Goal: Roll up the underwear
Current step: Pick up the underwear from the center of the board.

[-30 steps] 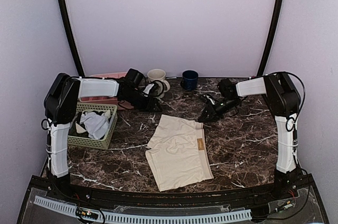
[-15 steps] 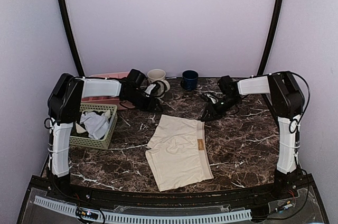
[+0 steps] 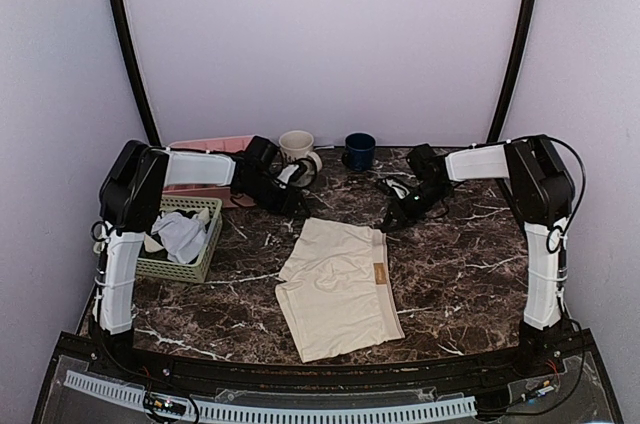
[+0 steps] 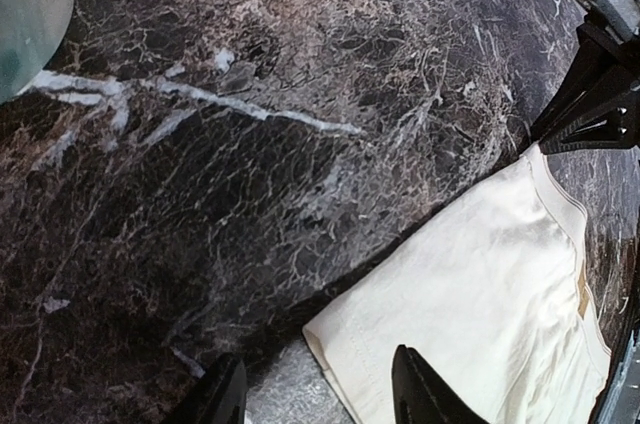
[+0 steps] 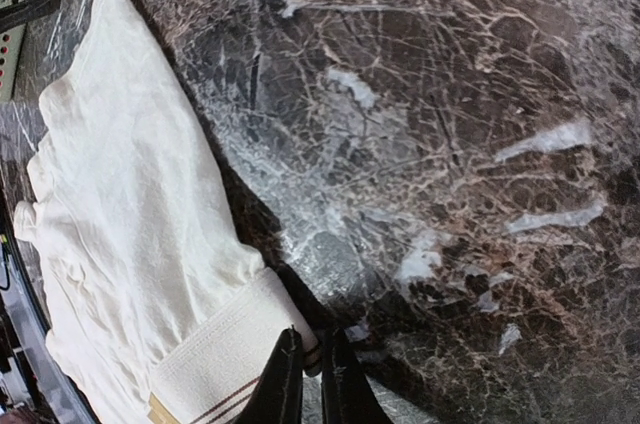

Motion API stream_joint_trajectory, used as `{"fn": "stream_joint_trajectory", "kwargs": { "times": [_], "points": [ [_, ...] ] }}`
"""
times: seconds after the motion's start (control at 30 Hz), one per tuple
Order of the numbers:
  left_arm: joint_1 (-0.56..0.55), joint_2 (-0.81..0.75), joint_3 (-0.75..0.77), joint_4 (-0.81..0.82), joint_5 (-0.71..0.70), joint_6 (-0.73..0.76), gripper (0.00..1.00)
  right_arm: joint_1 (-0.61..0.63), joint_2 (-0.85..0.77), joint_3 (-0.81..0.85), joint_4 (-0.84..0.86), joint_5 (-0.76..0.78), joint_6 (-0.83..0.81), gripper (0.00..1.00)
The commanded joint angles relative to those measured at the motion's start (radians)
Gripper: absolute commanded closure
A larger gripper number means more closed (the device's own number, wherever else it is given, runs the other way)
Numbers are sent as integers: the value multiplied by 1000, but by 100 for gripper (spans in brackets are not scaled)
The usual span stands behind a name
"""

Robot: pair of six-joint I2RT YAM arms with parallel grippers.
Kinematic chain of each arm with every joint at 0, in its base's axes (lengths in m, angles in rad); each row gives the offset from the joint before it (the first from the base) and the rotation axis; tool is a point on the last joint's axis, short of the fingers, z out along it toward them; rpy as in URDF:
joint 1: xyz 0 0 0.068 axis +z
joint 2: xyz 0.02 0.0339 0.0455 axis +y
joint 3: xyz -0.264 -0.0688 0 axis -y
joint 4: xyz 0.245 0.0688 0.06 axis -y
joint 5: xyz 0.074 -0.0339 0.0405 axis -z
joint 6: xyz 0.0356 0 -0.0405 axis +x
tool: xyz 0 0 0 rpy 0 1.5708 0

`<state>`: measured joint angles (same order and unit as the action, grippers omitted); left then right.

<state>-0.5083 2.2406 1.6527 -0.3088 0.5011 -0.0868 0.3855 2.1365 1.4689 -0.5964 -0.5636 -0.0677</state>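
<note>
The cream-beige underwear (image 3: pixel 338 284) lies flat in the middle of the dark marble table, its small brown label (image 3: pixel 380 273) at the right waistband edge. My left gripper (image 3: pixel 291 206) hovers at the garment's far left corner. In the left wrist view it (image 4: pixel 320 399) is open, with the hem corner of the underwear (image 4: pixel 480 314) between the fingers. My right gripper (image 3: pixel 391 218) is at the far right waistband corner. In the right wrist view its fingers (image 5: pixel 285 384) are closed together on the corner of the ribbed waistband (image 5: pixel 215 349).
A green basket (image 3: pixel 205 262) with white and grey cloths stands at the left. A pink tray (image 3: pixel 205 144), a cream mug (image 3: pixel 296 144) and a dark blue mug (image 3: pixel 360 150) stand along the back edge. The table (image 3: pixel 470 264) is dark marble.
The left arm has stretched a little to the right, towards the garment's far left corner. The right arm has shifted slightly. The underwear has not moved.
</note>
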Motion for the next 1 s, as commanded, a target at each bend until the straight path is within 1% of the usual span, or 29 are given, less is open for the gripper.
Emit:
{"fn": "stream_joint_trajectory", "kwargs": {
  "times": [0.0, 0.1, 0.3, 0.4, 0.47, 0.63, 0.77, 0.87, 0.9, 0.97],
  "points": [
    [5, 13, 29, -26, 14, 28, 47, 12, 52, -5, -45, 52, -3, 95],
    [5, 37, 42, -27, 35, 30, 47, 12, 51, 5, -49, 57, -1, 100],
    [2, 74, 69, -20, 73, 37, 48, 10, 50, 31, -56, 64, 9, 100],
    [1, 87, 78, -20, 100, 43, 50, 9, 48, 44, -55, 64, 17, 100],
    [0, 93, 82, -22, 115, 45, 54, 9, 50, 51, -57, 63, 18, 100],
    [-5, 111, 90, -47, 133, 65, 65, 6, 50, 67, -63, 60, 21, 100],
    [-4, 108, 102, -77, 115, 86, 86, 3, 41, 78, -58, 49, 29, 100],
    [13, 85, 114, -80, 88, 80, 97, -2, 30, 94, -57, 48, 38, 100],
    [21, 75, 115, -69, 85, 70, 100, -3, 23, 100, -53, 49, 42, 100],
    [37, 58, 124, -43, 98, 53, 100, -8, 9, 115, -47, 44, 50, 100]
  ]
}}
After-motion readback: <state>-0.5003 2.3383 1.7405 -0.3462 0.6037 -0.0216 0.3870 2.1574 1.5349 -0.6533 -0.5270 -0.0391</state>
